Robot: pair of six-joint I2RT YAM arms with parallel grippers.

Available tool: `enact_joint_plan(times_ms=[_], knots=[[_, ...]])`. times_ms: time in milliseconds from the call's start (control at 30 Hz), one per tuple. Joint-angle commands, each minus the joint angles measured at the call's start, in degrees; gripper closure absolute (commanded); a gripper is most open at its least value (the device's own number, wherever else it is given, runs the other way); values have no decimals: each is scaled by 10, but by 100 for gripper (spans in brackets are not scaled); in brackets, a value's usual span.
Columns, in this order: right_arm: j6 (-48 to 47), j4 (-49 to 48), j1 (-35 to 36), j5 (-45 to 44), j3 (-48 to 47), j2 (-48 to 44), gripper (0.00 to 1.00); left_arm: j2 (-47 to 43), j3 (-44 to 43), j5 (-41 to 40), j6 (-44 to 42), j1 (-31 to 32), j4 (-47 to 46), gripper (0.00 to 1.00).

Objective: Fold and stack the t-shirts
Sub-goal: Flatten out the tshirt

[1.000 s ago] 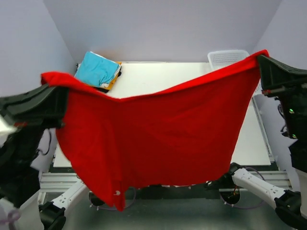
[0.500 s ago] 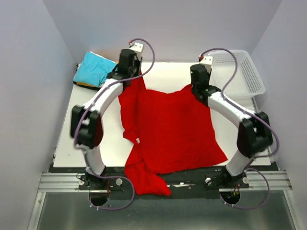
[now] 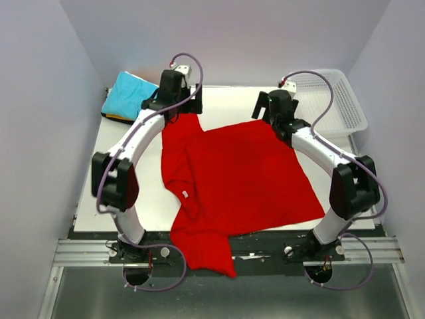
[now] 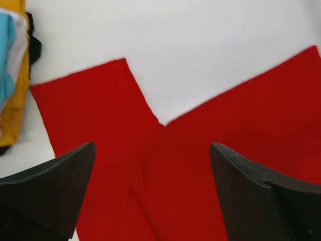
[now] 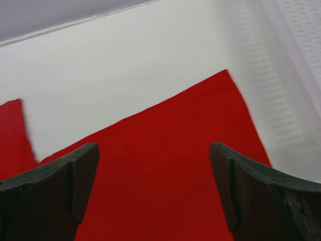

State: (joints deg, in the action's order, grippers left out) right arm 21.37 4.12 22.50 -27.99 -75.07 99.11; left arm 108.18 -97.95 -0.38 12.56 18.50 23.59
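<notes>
**Red shirt spread on the table, both end effectors spread above its far edge**

I see the red shirt point(image 3: 232, 179) lying mostly flat on the table point(image 3: 146, 206), its near part hanging over the table's near edge. A small tag shows on its left side, where the cloth is bunched and folded over.

My left end effector point(image 4: 150, 191) has its fingers spread wide with nothing between them. Directly below it is red cloth; a sleeve-like flap point(image 4: 90, 110) runs off to its left front, and bare table shows ahead. Further left of it sits the folded stack point(image 4: 12, 75), turquoise on top, yellow-orange beneath, a sliver of black at the near side. The flap and the stack lie close but I see white table between them.

My right end effector point(image 5: 153, 196) is also spread wide and holds nothing. The shirt's straight far edge runs across just ahead of it, ending in a corner to its right front. Beyond that corner, to the right, is the white mesh basket point(image 5: 296, 65), apart from the cloth.
</notes>
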Motion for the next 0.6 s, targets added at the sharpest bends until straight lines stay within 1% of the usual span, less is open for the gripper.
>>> enact_joint_plan(times_ms=[0, 67, 100, 133, 233, 333, 433, 533, 567], knots=[[57, -24, 2, 210, 81, -55, 0, -156, 195, 124, 109, 5, -53, 2], [75, -52, 2, 265, 125, -72, 0, -225, 314, 151, 156, 11, -109, 1], [80, -62, 3, 275, 144, -77, 0, -256, 368, 155, 178, 14, -129, 1], [83, -67, 3, 296, 157, -80, 0, -274, 405, 156, 192, 15, -136, 1], [91, -80, 3, 299, 188, -75, 0, -316, 501, 120, 233, 17, -141, 1], [107, -77, 2, 291, 191, -49, 0, -304, 540, 112, 268, 16, -170, 2], [118, -83, 3, 282, 204, -35, 0, -253, 534, 123, 283, 10, -173, 1], [127, -102, 1, 209, 221, -14, 0, -193, 512, 140, 298, -18, -169, 1], [128, -101, -1, 196, 218, -4, 0, -177, 505, 150, 299, -27, -169, 1]])
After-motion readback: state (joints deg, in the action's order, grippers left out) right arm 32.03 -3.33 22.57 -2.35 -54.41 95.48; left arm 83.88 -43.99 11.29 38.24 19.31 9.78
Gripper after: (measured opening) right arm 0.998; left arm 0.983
